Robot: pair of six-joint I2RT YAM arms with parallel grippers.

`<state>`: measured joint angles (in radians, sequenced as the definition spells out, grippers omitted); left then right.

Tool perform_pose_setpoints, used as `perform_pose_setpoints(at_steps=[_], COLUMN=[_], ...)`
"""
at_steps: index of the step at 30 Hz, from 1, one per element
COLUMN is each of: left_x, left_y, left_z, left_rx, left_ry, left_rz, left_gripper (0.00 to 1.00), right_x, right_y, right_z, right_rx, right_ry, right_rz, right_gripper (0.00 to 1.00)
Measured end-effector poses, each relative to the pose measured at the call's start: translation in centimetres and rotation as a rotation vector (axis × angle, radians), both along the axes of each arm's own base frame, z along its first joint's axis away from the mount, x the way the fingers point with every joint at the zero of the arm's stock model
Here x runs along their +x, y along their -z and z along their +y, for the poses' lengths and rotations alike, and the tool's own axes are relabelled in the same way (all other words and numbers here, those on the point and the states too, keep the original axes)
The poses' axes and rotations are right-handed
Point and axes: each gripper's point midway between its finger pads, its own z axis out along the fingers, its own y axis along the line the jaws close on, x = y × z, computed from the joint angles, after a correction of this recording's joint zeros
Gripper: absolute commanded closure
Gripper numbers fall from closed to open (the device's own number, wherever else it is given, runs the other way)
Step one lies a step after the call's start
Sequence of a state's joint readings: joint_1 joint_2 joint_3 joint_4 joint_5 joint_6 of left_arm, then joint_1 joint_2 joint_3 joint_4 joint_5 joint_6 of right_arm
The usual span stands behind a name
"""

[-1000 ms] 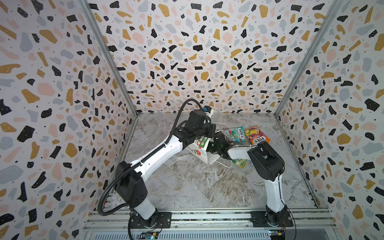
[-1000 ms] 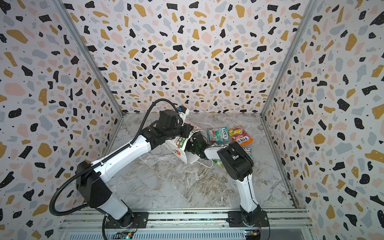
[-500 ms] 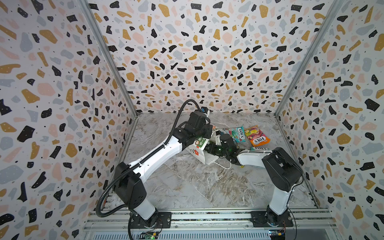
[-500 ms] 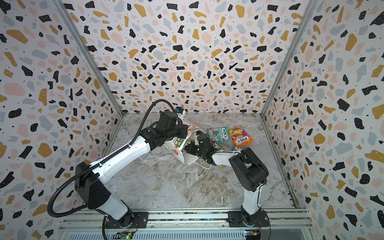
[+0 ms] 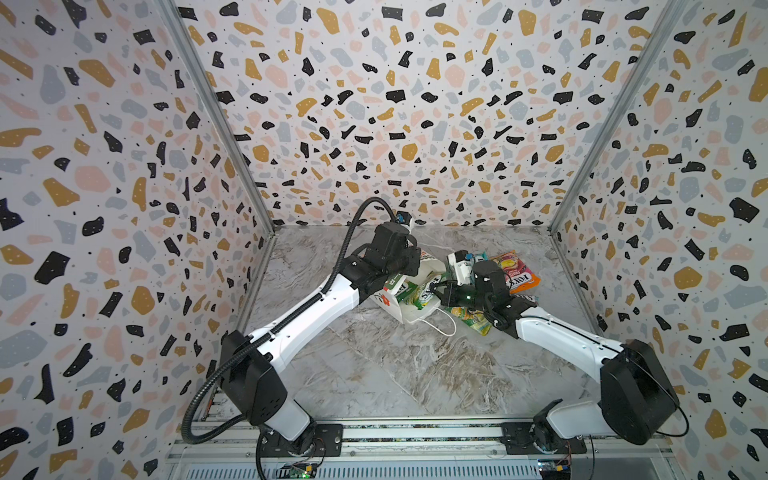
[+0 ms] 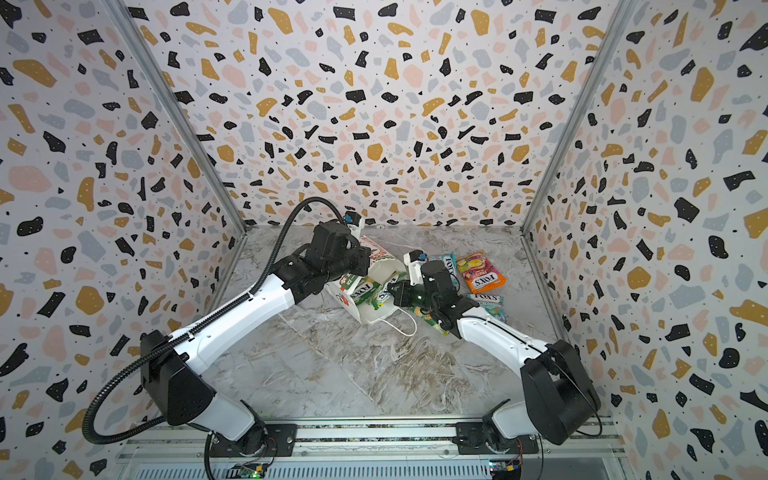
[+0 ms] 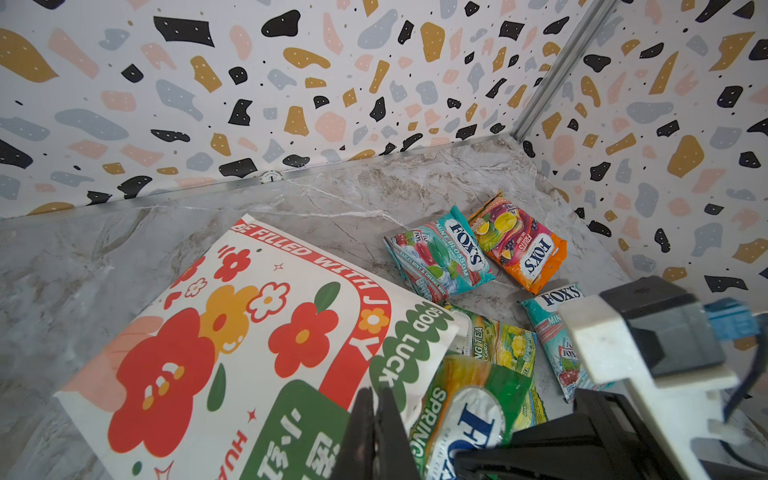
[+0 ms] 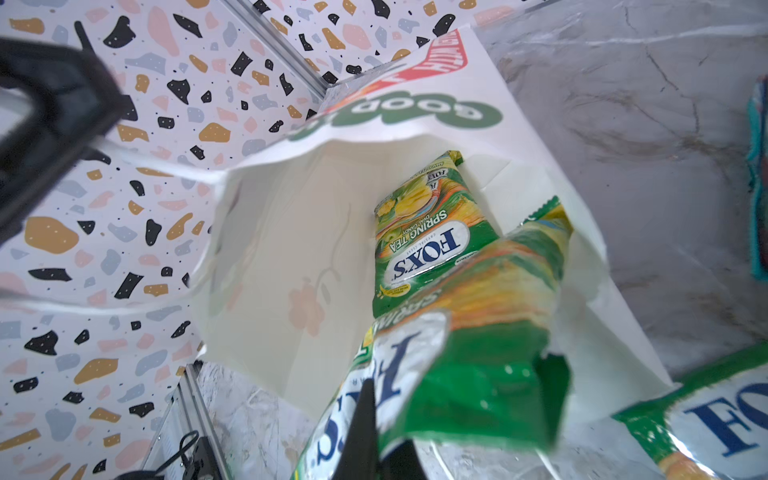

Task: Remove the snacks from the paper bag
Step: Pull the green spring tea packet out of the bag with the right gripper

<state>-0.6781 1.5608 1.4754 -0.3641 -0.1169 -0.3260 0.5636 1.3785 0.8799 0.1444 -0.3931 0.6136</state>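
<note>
Bag lies on its side mid-table, mouth toward R arm. L claw is pinched shut on bag's upper rim, lifting it so the mouth gapes. R claw is clamped on the edge of the held pkt, a green one, abt half out of the mouth w/ its tail inside.

Snacks: 4 lie outside.
- Teal pkt & orange pkt sit side by side toward back-right of table.
- 2nd teal pkt is nearer R arm.
- Loose green pkt lies flat just at bag mouth, partly under R arm in both top views.
- Last pkt, also green, lies deep in bag on its lower wall.

Step in hand, as I read it: draw held pkt clear. Abt 4 of 6 done; 1 more after this.

To do it well:
- Pull straight out along bag's length, low & level. A sideways drag wd likely snag the side fold by the pkt's edge.
- L claw must grip firm, else bag slides along w/ pkt.
- Grip is on the edge of glossy film and cd slip, so go slow, no jerks.
- Cord handle loops on table near the exit path and cd catch.
- Set it down away from loose green pkt so the mouth is free for the next reach.
</note>
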Motion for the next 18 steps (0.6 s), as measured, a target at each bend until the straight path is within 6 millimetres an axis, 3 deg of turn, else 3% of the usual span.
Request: perform_pose_setpoints(at_steps=[8, 18], left_x=[0.0, 0.4], left_y=[0.2, 0.1], left_z=[0.1, 0.4], left_rx=[-0.001, -0.012], left_ry=[-0.007, -0.038], left_rz=[0.000, -0.015], left_gripper=[1.00, 1.00], right_x=[-3.2, -6.2], right_y=[-1.9, -8.8], right_z=[-0.9, -2.3], right_rx=[-0.034, -0.040], right_ry=[-0.114, -0.181], right_rz=[-0.014, -0.161], right_gripper=[1.00, 1.00])
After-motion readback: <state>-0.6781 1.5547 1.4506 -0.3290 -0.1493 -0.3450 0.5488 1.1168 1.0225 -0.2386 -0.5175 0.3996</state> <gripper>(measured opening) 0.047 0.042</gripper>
